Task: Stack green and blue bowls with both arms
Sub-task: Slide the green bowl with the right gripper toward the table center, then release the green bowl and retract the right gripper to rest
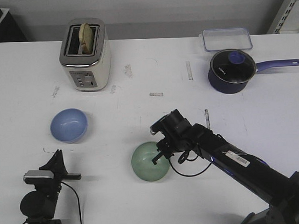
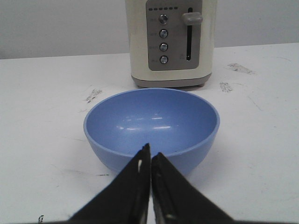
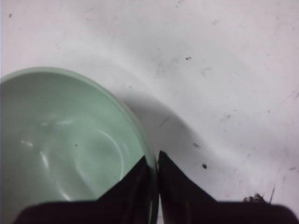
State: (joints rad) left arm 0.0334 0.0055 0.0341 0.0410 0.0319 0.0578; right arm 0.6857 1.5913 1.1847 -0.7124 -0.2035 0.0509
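Observation:
The pale green bowl point(image 1: 149, 161) sits near the table's front middle. My right gripper point(image 1: 160, 153) is shut on its right rim, one finger inside and one outside, as the right wrist view shows on the green bowl point(image 3: 60, 140) with my right gripper point(image 3: 153, 161). The periwinkle blue bowl point(image 1: 69, 125) rests upright at the left, in front of the toaster. My left gripper point(image 1: 57, 154) hangs low at the front left, short of the blue bowl point(image 2: 152, 128). In the left wrist view my left gripper point(image 2: 150, 151) is shut with nothing in it, its tips just before the bowl's near wall.
A cream toaster point(image 1: 85, 55) with bread in a slot stands at the back left. A dark blue lidded saucepan point(image 1: 230, 71) with a long handle and a clear lidded box point(image 1: 226, 39) are at the back right.

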